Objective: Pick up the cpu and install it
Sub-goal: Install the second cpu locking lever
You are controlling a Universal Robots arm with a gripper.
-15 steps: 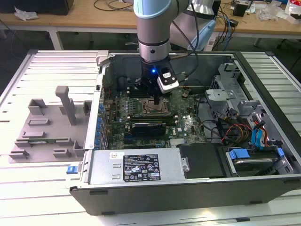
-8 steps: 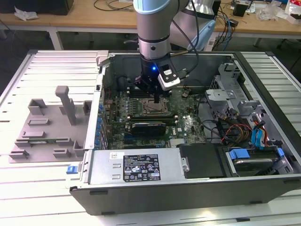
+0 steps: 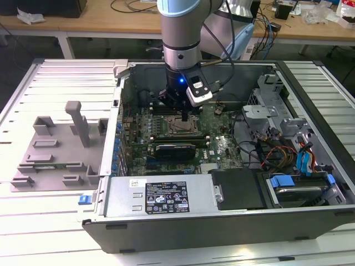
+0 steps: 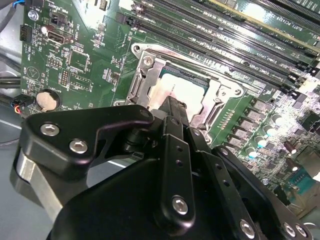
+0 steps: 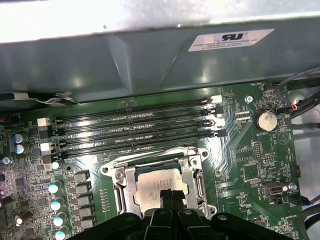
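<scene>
Cpu (image 5: 159, 184) seated flat inside socket (image 5: 118, 184) on board (image 5: 250, 160), below the memory slots (image 5: 135, 131). Gripper (image 5: 171, 196) directly over it, tips at the silvery lid, fingers apparently drawn together; contact hard to confirm. Light, stiff, smooth-topped and slippery; delicate underside, likely intolerant of tilt or sideways force. Best held by opposite edges, level.

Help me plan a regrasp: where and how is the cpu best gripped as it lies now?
Grip the cpu by two opposite edges, coming straight down from above. It lies flat in the socket frame, whose metal rim hems in its sides, so only the pale top is exposed and a sideways approach looks blocked. The claw already sits right over it.
</scene>
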